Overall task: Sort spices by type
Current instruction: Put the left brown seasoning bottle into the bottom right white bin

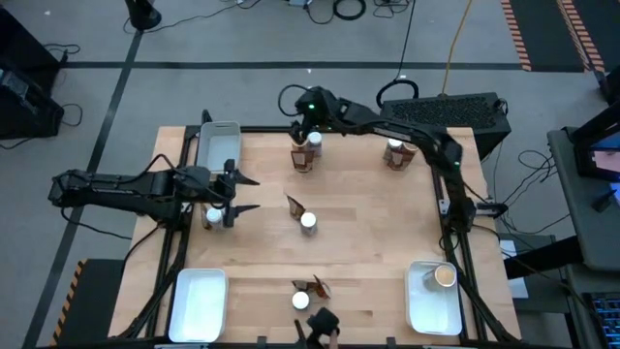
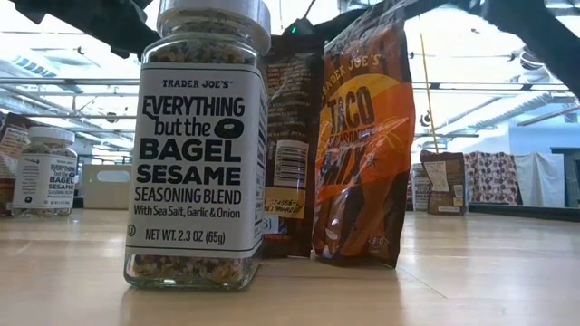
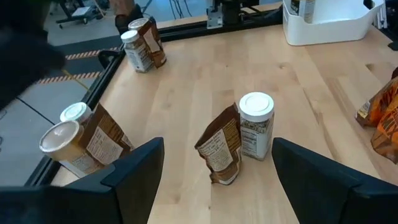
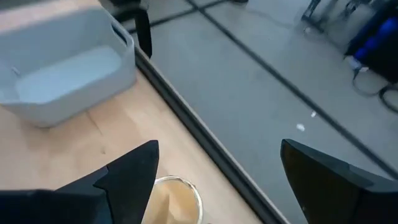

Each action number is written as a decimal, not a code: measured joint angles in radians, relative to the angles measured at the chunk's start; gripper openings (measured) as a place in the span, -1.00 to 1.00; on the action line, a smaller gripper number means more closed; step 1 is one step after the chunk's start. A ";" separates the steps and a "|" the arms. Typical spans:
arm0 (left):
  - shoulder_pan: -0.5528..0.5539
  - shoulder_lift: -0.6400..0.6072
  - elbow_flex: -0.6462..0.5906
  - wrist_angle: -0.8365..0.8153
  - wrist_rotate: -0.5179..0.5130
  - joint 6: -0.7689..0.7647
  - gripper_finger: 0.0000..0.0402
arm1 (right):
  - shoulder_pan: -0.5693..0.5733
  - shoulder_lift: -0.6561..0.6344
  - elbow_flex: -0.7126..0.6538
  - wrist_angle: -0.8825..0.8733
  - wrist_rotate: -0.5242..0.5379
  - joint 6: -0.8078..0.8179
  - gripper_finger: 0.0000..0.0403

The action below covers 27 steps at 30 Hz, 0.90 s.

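Note:
The spices stand in clusters on the wooden table. A dark sachet (image 1: 295, 206) and a white-lidded jar (image 1: 308, 223) are at the centre, seen ahead of my left gripper as sachet (image 3: 221, 149) and jar (image 3: 255, 124). My left gripper (image 1: 249, 194) (image 3: 217, 146) is open over the table's left part, with another white-lidded jar (image 1: 213, 215) beside its wrist. My right gripper (image 1: 308, 124) (image 4: 219, 149) is open above the far-middle cluster (image 1: 304, 155); a tan-lidded jar (image 4: 176, 198) shows below its fingers.
A jar and sachet (image 1: 397, 153) stand far right. A white-lidded jar (image 1: 300, 301) and sachets (image 1: 316, 287) stand at the near edge. White trays sit far left (image 1: 205, 145), near left (image 1: 184, 302) and near right (image 1: 426, 312), the last holding a tan-lidded jar (image 1: 444, 276).

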State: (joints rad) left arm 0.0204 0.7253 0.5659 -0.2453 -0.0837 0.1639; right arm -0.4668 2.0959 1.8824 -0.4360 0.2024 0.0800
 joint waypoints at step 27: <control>0.028 0.074 -0.002 0.002 0.001 -0.002 0.50 | -0.045 0.185 0.222 -0.248 -0.186 0.081 0.59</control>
State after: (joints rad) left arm 0.0483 0.7990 0.5644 -0.2435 -0.0826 0.1623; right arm -0.5118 2.2814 2.1048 -0.6843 0.0160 0.1612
